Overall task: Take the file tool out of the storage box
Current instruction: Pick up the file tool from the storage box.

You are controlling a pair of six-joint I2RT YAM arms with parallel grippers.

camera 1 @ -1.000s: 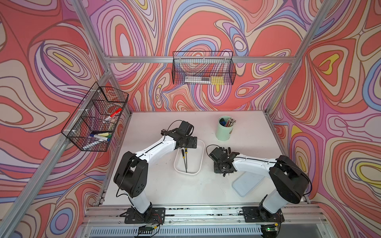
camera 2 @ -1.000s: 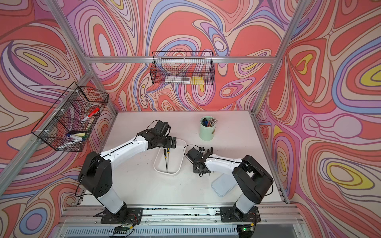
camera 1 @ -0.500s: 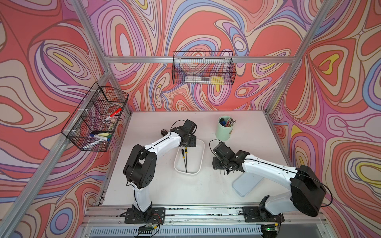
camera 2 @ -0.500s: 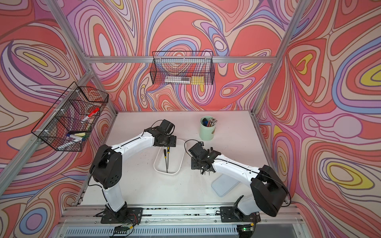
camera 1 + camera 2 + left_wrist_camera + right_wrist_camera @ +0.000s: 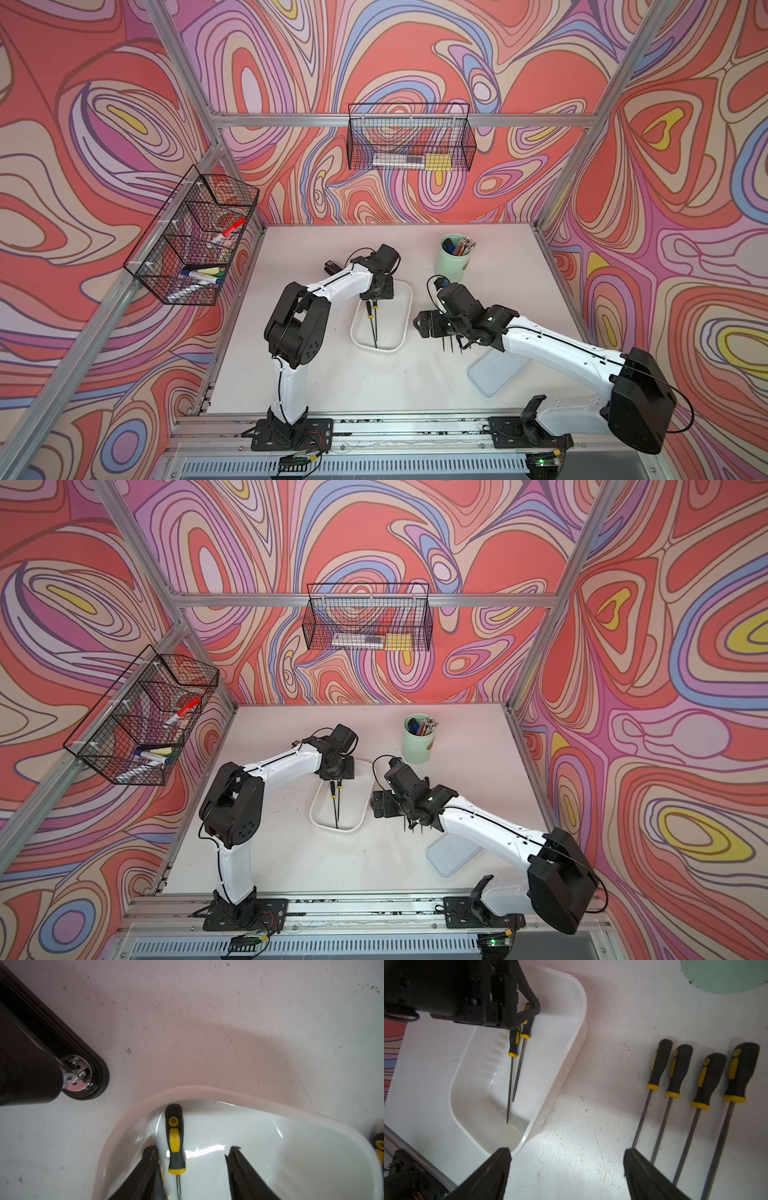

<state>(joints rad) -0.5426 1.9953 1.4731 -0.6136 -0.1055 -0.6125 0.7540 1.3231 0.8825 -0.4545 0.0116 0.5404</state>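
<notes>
Four files [image 5: 680, 1070] out, two files [image 5: 513, 1043] left in the storage box [image 5: 584, 1012]; left gripper [image 5: 192, 1148] spread around one, right gripper [image 5: 566, 1152] wide open.

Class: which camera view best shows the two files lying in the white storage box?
The right wrist view: both files lie side by side, shafts fully visible, handle ends under the left gripper. In both top views they are thin dark lines. The left wrist view shows only one handle in full.
</notes>
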